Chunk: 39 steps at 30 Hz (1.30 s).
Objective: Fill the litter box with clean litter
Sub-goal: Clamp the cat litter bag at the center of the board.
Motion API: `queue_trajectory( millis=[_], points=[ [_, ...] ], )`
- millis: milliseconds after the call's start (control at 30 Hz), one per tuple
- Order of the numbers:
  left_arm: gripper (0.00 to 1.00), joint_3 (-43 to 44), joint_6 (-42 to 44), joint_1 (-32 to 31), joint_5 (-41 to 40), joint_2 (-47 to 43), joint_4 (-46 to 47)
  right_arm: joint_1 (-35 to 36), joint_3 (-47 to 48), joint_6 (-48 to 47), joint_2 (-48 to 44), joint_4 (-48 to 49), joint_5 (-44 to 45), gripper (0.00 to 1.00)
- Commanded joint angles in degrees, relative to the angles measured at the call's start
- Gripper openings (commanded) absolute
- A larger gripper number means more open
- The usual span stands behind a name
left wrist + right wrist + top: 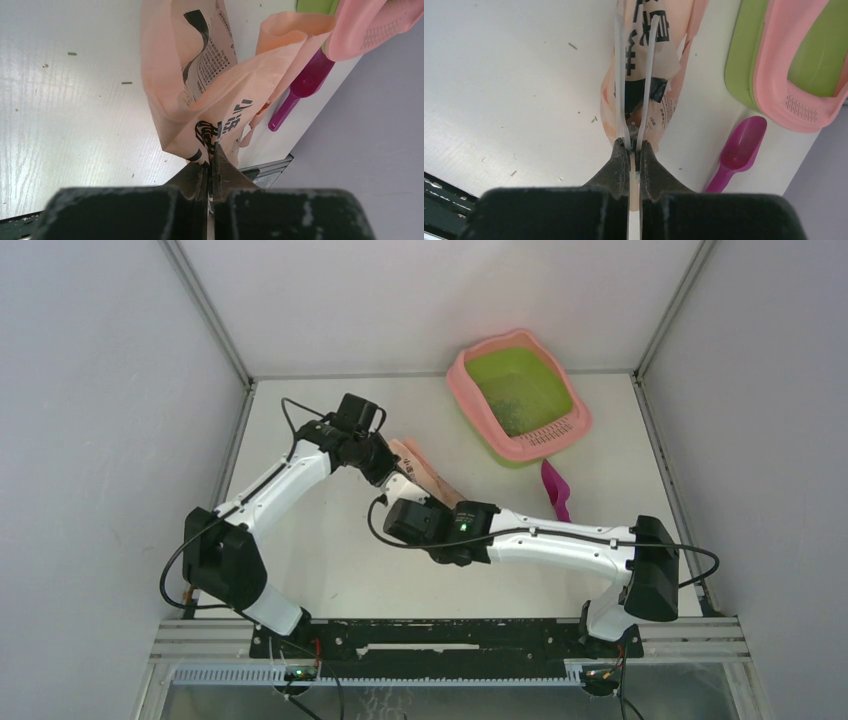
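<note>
- Left gripper (210,159) clamps 1 end of the bag (170,75) (peach, printed).
- Right gripper (634,150) holds a thin whitish V-shaped clip.
- Box (461,382) sits far right, scoop (555,490) just beside its grid end.

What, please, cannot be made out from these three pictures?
Top view: bag mostly hidden under left hand and right hand.
Top view: litter in the litter box too small to gauge.
Left wrist: scoop bowl hidden behind the box rim.
Right wrist: litter box cropped by the frame edge.
</note>
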Motion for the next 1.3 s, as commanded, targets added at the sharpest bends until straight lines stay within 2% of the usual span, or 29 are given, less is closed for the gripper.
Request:
queue_trajectory(
  millis=[0, 467, 633, 800, 1100, 1267],
  points=[
    [0.01, 0.91, -0.47, 0.76, 4.63, -4.59, 1.68, -3.0, 3.75, -0.69, 0.25, -5.74, -0.75, 0.0],
    [0.01, 2.02, -0.06, 1.38, 6.58, -5.83, 2.02, -7.02, 11.94, -3.53, 7.2, -14.94, -8.1, 0.0],
    [0.01, 2.34, 0.27, 1.73, 7.05, -6.3, 1.92, -7.63, 15.4, -4.41, 9.0, -18.03, -8.11, 0.0],
    [0.01, 2.51, 0.55, 2.18, 7.96, -6.29, 1.96, -7.75, 14.93, -6.34, 7.7, -17.63, -9.46, 0.0],
    [0.01, 2.57, 0.64, 2.18, 9.17, -6.71, 2.11, -7.35, 19.87, -5.74, 12.2, -21.41, -9.41, 0.0],
    [0.01, 2.53, 0.51, 2.18, 9.67, -7.03, 2.55, -7.39, 22.9, -6.03, 13.52, -22.19, -9.61, 0.12]
  ],
)
